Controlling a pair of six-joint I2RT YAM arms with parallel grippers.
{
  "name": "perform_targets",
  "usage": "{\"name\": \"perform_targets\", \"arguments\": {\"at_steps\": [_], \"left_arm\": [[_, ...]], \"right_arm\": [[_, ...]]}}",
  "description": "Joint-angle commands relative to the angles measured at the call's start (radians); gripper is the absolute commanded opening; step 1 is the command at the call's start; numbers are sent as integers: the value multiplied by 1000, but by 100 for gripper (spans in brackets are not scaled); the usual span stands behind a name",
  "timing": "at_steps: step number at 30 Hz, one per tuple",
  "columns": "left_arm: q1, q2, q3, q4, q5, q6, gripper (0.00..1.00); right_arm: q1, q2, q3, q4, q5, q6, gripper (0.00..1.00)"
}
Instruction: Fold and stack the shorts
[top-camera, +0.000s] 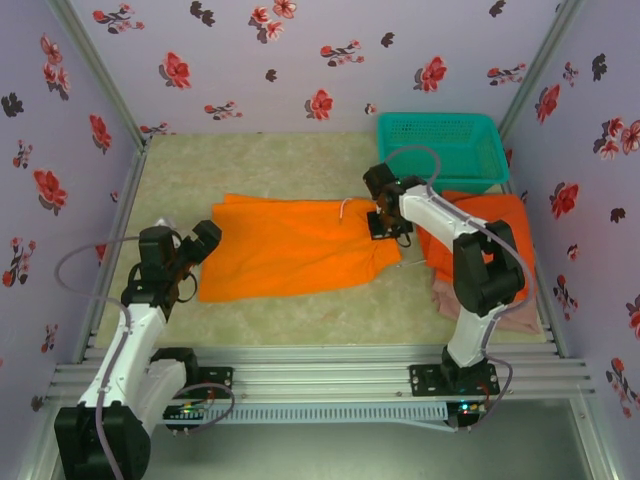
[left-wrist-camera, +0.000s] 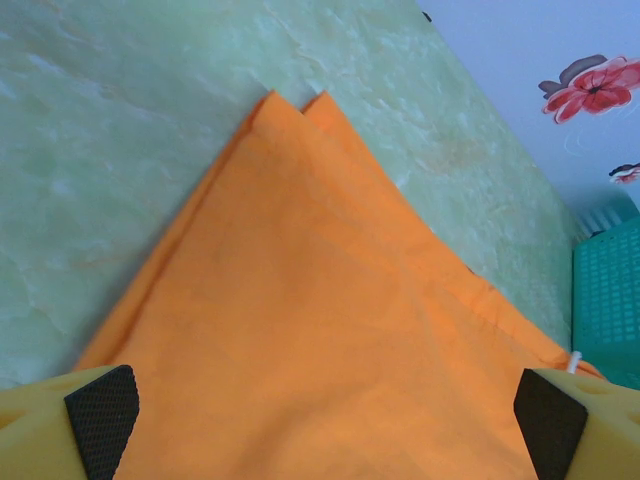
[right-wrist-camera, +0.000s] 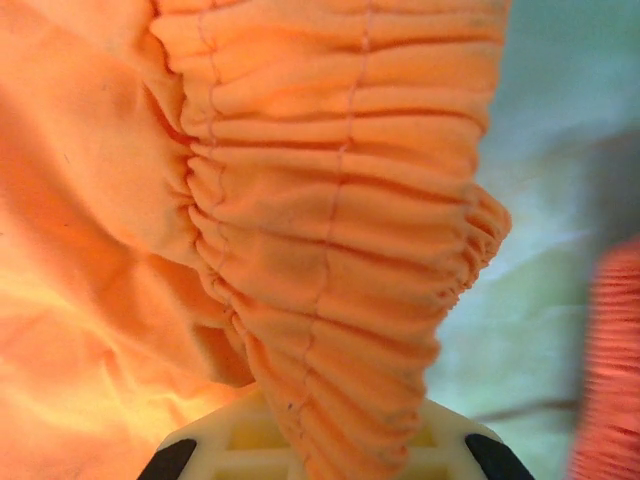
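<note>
Counter (top-camera: 300, 160): pale, marbled surface.
Spread orange shorts (top-camera: 290, 245): lay flat across the counter's middle, waistband end toward the right edge.
Second orange shorts (top-camera: 490, 215): lay along the right edge, on top of the pink shorts.
Pink shorts (top-camera: 515, 315): showed beneath, toward the near right corner.
Teal basket (top-camera: 437, 117): sat in the far right corner.
Right pincer (top-camera: 386, 226): clenched on the spread orange shorts' gathered waistband.
Left pincer (left-wrist-camera: 325, 430): released, fingers wide apart, at those shorts' left end.

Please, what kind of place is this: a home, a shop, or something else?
Probably a lab test booth, not a home: flower-printed walls on metal posts enclose a table, and the left arm and right arm are bolted to rails at its near edge.
</note>
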Motion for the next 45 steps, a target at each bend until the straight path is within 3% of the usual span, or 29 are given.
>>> {"name": "perform_targets", "arguments": {"at_steps": [1,9,21,37,45], "left_arm": [[11,-18,-17,23,13,16,100],[13,-17,-40,57,30,-13,99],[14,-17,-46,65,45,-8,100],[13,-1,-62,91,53,-19,100],[13,10,-81,120,68,-32,99]], "right_arm": [[-12,-55,80,-196,173,-113,0],[-32,6,228,-384,512,-201,0],[-11,144,514,-595,745,-186,0],[252,321,775,-830,765,56,0],[335,377,841,-832,697,109,0]]}}
